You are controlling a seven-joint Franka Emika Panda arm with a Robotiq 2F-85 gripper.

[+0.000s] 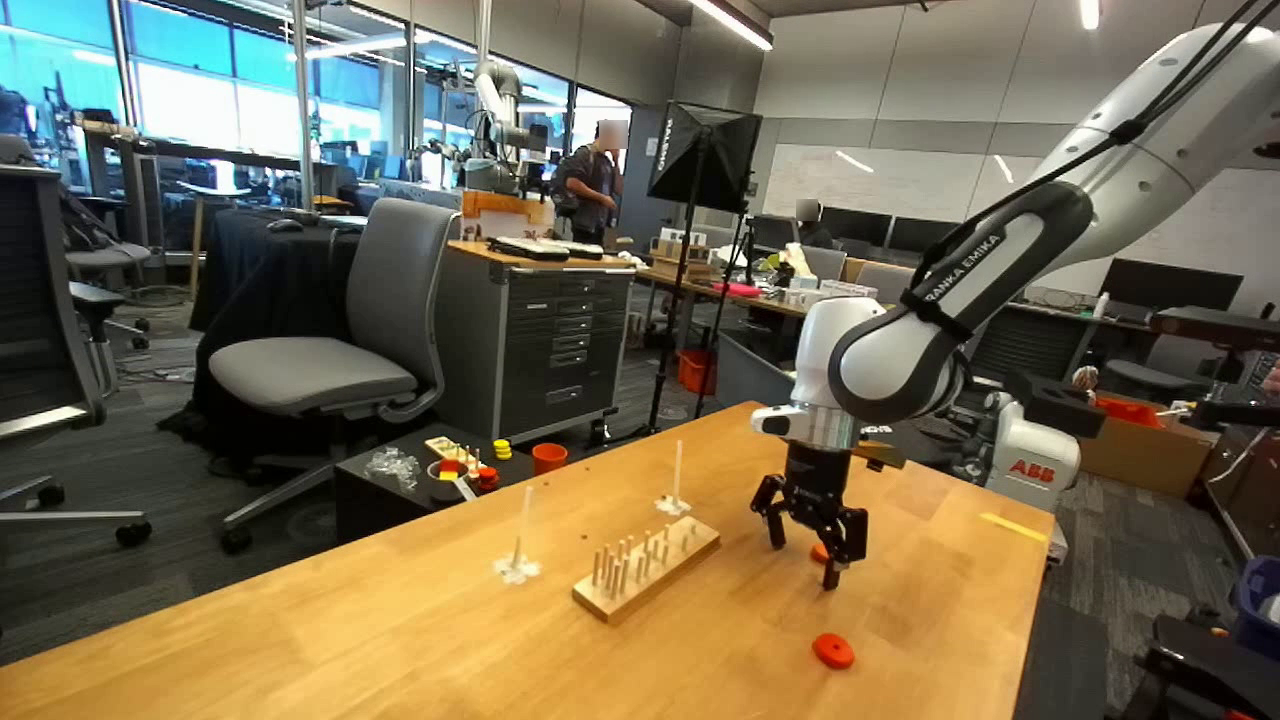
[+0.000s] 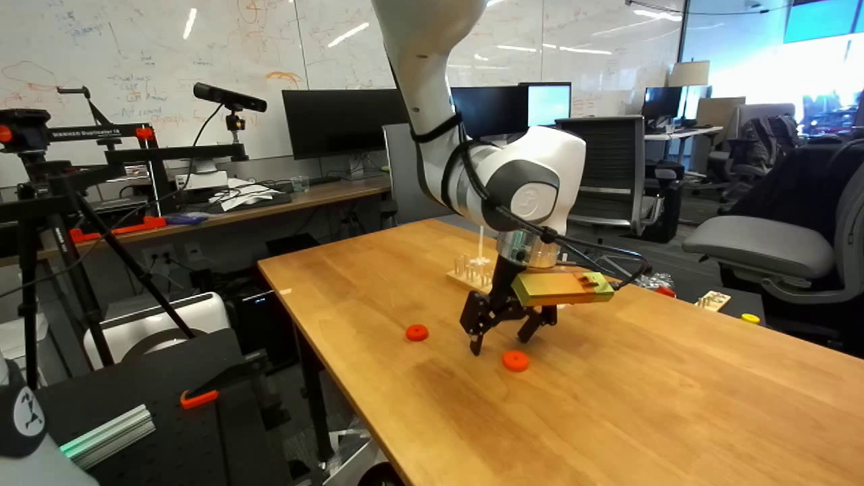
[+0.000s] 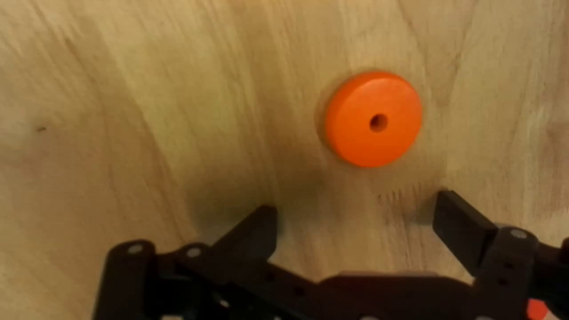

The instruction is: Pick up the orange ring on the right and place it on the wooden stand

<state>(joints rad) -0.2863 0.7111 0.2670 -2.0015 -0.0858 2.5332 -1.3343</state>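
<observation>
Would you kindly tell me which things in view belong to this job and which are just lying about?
For the job:
gripper, open
orange ring, on the right in an exterior view
wooden stand

Just about the place:
second orange ring
two thin upright rods
grey chair

A white arm [image 1: 1150, 170] is seen, trimmed in black, laced with black cables [image 1: 1128, 132]!
“EMIKA” lettering [image 1: 980, 256] is spotted, a shiny silver collar [image 1: 825, 428] is shown, and the black, 2-fingered gripper [image 3: 355, 210] is studded with round grey screw heads [image 3: 194, 252].
</observation>
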